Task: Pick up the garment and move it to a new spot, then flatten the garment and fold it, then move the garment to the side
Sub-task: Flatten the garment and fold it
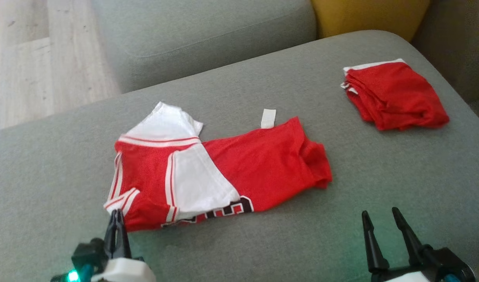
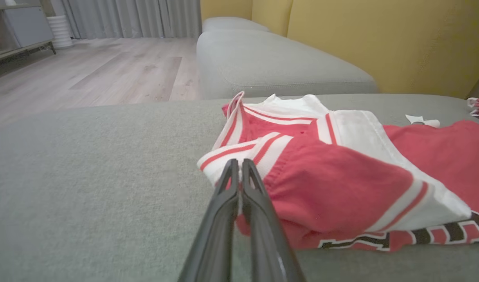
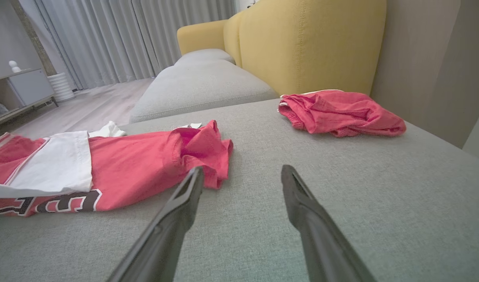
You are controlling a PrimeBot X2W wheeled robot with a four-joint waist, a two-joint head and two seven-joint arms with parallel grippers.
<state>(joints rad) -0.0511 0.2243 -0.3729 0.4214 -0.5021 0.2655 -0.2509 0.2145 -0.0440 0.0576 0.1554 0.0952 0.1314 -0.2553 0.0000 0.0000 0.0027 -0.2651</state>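
Note:
The garment [image 1: 263,168], a red and white jersey with black lettering along its near edge, lies folded over itself in the middle of the grey sofa seat [image 1: 239,250]. It also appears in the left wrist view [image 2: 333,184] and the right wrist view [image 3: 137,160]. My left gripper [image 1: 116,214] is shut, its tips [image 2: 238,162] at the striped sleeve hem on the garment's near left corner; I see no cloth pinched between the fingers. Off the garment's near right end, my right gripper [image 1: 380,217] stands open over bare cushion, holding nothing [image 3: 241,172].
A second red garment [image 1: 396,96] lies folded at the far right of the seat. A small white tag [image 1: 268,118] sits by the jersey's far edge. Behind are another grey cushion [image 1: 200,35] and a yellow backrest [image 1: 368,15]. Wooden floor [image 1: 40,58] lies off to the left.

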